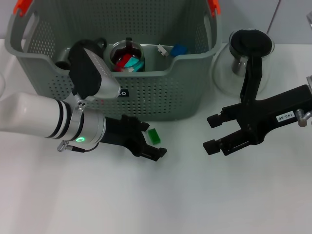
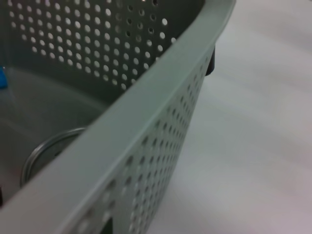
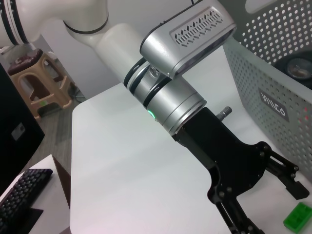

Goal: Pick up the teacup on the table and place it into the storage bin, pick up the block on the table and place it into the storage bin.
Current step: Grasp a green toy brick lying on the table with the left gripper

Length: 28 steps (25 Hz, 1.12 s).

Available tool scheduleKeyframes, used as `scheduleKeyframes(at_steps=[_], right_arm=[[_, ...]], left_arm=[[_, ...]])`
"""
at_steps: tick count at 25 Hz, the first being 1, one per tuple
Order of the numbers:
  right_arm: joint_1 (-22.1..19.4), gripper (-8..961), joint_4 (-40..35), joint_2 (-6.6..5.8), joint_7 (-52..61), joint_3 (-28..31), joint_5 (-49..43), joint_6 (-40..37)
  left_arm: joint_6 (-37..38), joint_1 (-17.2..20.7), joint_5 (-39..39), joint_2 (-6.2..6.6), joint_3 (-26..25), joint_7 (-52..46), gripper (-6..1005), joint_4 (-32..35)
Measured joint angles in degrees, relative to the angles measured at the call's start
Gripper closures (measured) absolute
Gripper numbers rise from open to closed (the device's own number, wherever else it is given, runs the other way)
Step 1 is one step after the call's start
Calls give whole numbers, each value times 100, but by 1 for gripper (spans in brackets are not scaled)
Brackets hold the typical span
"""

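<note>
Left gripper [image 1: 155, 140] low over the white table [image 1: 195, 195], just in front of the storage bin [image 1: 161, 97], jaws spread wide with the green block [image 1: 154, 135] sitting on the table between the fingertips; can't tell if either finger touches it, nothing actually held. From the right wrist view the same left gripper [image 3: 273, 204] shows open, block [image 3: 298, 216] just beside the far finger, resting flat on the table. Storage bin is the grey perforated basket with orange-red handle tips, at the back of the table, scooped front rim facing the robot, small black label on the front wall. Inside it a teacup [image 1: 126, 57] with red and teal contents stands upright near the middle, a small blue item [image 1: 179, 49] further right, a dark round thing at the left end partly hidden by the left arm. Left wrist view sees mostly the bin rim [image 2: 146, 107] and wall close up. Right gripper [image 1: 213, 133] hovers above the table on the right, well apart from the block, fingers open and empty. Glass pitcher [image 1: 246, 58] with black handle stands behind it, just beside the bin's right end.
</note>
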Motion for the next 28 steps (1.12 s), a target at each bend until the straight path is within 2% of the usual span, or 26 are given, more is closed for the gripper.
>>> scheduleKeyframes(at_steps=[11,26,28], right_arm=[[0,8,0,12,0,1,1,-2],[0,9,0,18,0,9,12,-1],[0,9,0,18,0,9,12,-1]], left_arm=[[-161,-23,-43,-23,234,15,51,61],[-159,-45,-68,-24,287,-2,52,59],[-160,-46,-69,-24,289,0,92,60]])
